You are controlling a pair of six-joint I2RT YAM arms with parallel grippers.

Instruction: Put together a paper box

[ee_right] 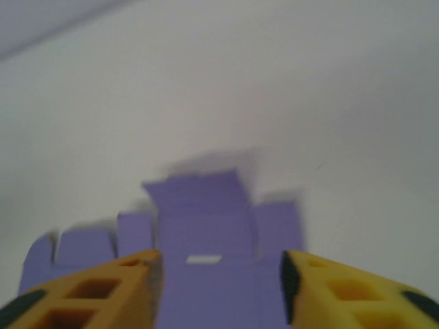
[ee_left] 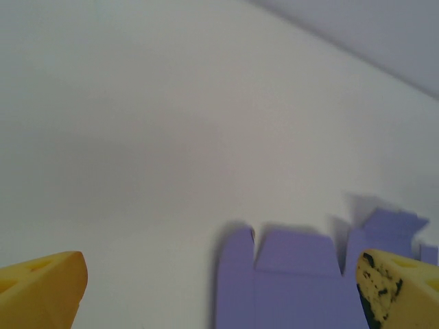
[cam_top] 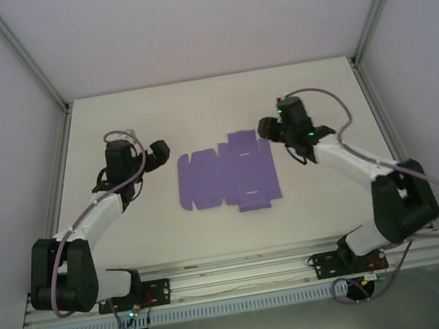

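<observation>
**A:** We're looking at the paper box [cam_top: 228, 176], lying flat and unfolded mid-table [cam_top: 193, 106], between the two arms.

**B:** Its long axis is running left to right across the table. We're seeing the wider end, with flaps sticking out far and near, pointing toward the right arm.

**A:** We're noting matte purple card, die-cut, with notched tabs along the far edge. A small slot is showing in the right wrist view.

**B:** The left gripper [cam_top: 157, 151] is hovering just beside the sheet's left end, its yellow fingers [ee_left: 44, 291] spread wide apart.

**A:** And the right gripper [cam_top: 268, 128] is hanging near the right end, jaws also parted, gripping nothing.
</observation>
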